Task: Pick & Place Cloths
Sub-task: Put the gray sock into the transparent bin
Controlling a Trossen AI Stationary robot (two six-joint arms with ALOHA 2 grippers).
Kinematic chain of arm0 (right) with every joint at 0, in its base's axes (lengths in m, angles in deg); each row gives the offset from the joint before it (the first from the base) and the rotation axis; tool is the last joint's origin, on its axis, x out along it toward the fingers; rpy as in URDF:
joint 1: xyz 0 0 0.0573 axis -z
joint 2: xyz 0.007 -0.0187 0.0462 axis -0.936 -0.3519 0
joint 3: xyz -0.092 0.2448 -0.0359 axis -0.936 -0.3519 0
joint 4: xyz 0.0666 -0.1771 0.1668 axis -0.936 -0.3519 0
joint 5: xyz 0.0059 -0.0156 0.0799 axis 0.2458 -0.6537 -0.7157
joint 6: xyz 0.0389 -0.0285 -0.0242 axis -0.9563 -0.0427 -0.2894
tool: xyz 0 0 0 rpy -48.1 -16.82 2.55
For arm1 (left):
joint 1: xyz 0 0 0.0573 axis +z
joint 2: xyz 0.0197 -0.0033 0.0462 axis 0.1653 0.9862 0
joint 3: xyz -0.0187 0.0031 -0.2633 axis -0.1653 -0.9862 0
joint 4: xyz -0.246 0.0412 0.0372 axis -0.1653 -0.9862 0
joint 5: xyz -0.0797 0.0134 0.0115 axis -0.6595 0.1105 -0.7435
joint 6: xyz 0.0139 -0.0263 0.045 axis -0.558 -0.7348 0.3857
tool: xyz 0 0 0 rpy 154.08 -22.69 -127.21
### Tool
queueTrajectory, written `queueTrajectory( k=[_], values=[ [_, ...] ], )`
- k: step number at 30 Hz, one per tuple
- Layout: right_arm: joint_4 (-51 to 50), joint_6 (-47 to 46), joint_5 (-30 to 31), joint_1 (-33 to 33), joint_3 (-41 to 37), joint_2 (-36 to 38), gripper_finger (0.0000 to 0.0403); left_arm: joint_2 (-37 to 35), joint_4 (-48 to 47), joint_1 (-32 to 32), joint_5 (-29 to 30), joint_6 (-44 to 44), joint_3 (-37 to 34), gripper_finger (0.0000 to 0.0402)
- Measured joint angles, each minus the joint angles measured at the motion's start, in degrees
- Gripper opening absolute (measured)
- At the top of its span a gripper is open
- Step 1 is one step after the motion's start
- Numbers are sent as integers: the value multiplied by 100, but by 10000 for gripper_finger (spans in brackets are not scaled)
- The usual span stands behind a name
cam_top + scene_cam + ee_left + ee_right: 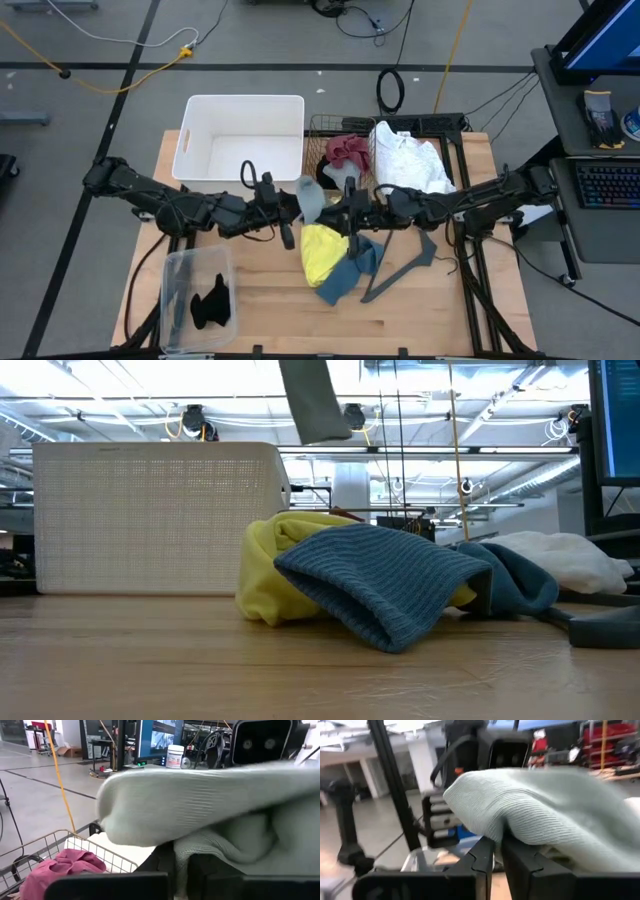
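A small grey-green cloth (pixel 312 198) is held up in the air between my two grippers, above the middle of the table; the low view shows it hanging high (pixel 316 400). My left gripper (pixel 181 870) comes from the left and my right gripper (pixel 498 862) from the right, both shut on it. Below it a yellow cloth (pixel 322 252) and a blue-teal cloth (pixel 350 272) lie on the table, the blue-teal one partly over the yellow (pixel 390 585). A large white cloth (pixel 405 158) lies at the far right. A maroon cloth (pixel 347 150) sits in the wire basket. My left gripper pinches a bunched fold (pixel 186 857) of the grey-green cloth between its two fingers, coming level from the table's left. The cloth is lifted clear and drapes over the fingers. My right gripper pinches the cloth's other side (pixel 506 832) between its two fingers, level from the table's right. The fabric bulges over the fingers, clear of the table.
A white bin (pixel 240 140) stands at the far left and a wire basket (pixel 335 128) beside it. A clear container (pixel 197 295) at the near left holds black cloths (pixel 212 300). A dark grey hanger (pixel 402 268) lies right of the blue-teal cloth. Bare wood runs along the near edge.
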Motion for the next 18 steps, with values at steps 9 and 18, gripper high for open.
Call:
queueTrajectory(
  k=[9,18],
  values=[
    [-870,-45,-818,-2,-2,2,78,-197,-45,-305,453,448,0,6],
    [-1473,-473,-883,-3,-2,35,104,-559,-69,-872,1284,953,0,3]
  ],
)
